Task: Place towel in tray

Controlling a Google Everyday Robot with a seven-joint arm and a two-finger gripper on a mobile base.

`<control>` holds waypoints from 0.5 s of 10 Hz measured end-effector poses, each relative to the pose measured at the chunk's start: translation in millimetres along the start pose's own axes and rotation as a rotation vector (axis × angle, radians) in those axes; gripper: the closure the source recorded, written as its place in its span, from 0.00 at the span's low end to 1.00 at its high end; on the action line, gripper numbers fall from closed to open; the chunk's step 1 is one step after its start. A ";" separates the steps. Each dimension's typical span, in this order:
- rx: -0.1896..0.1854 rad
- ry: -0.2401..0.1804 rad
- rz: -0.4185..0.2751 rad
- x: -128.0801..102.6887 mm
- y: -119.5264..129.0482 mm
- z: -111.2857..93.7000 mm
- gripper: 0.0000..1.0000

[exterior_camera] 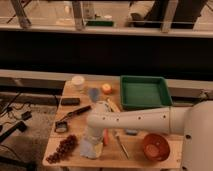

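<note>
Directly beneath the gripper (92,139) lies the towel (89,150).

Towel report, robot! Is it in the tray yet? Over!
Claw low over the table's front-left. Towel right under the claw, not in tray. Red bowl off to the side, not in the way.
</note>
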 end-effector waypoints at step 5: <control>0.000 -0.019 -0.018 0.0 4.4 4.6 0.28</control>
